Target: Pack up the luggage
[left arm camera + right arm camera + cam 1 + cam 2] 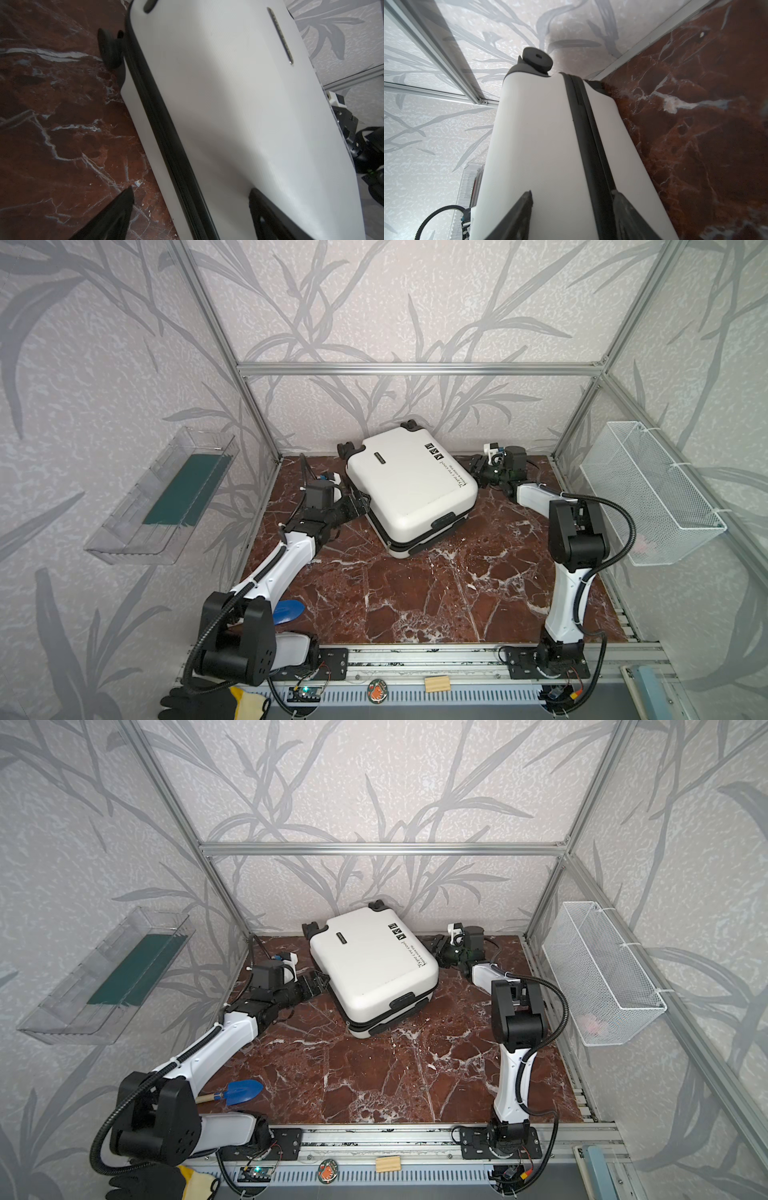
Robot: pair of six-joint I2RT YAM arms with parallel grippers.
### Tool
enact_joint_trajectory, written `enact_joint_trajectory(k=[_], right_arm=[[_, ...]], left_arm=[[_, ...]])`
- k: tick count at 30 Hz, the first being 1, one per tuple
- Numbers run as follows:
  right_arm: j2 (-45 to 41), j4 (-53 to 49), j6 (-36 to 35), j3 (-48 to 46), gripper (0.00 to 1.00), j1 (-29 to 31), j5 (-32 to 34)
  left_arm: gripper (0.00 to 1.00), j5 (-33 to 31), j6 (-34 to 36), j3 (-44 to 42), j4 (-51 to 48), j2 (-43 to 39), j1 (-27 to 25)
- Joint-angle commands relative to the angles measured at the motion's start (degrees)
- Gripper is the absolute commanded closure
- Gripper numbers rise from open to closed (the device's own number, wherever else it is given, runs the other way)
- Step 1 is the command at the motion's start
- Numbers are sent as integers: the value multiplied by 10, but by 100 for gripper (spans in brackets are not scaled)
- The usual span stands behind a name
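Note:
The luggage [409, 489] [372, 961], a white hard-shell case, lies closed on the marble table [415, 597], turned diagonally with its wheels toward the back wall. My left gripper [359, 506] [320, 984] is open at its left side. In the left wrist view the left gripper [191, 192] straddles the black zipper seam [166, 135], one finger over the marble and one over the white shell [228, 104]. My right gripper [478, 470] [436, 946] stands at the case's right side. In the right wrist view the right gripper [572, 194] has its jaws apart against the shell [539, 135].
A blue toy shovel [289, 611] [243, 1091] lies near the left arm's base. A clear tray [166, 497] hangs on the left wall and a white wire basket [648, 497] on the right wall. A black glove [195, 701] and a wooden block [437, 683] sit at the front rail.

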Motion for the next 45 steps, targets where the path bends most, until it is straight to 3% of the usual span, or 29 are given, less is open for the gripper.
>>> enact_joint_trajectory(k=[1, 8, 17, 22, 30, 45], right_arm=[[-20, 70, 11, -101, 39, 64, -76], [-86, 136, 19, -233, 41, 100, -73], [-182, 49, -49, -276, 42, 170, -52], [-241, -82, -130, -270, 41, 162, -14], [-299, -162, -172, -276, 33, 145, 27], [-421, -289, -246, -312, 31, 106, 102]], left_arm=[[11, 61, 9, 45, 51, 31, -21], [10, 87, 3, 45, 68, 40, -28], [10, 85, -9, -31, 91, -41, -29], [8, 60, 15, -33, 47, -87, -26], [7, -9, 72, 38, -57, -120, -4], [6, 3, 59, 27, -47, -70, 111]])
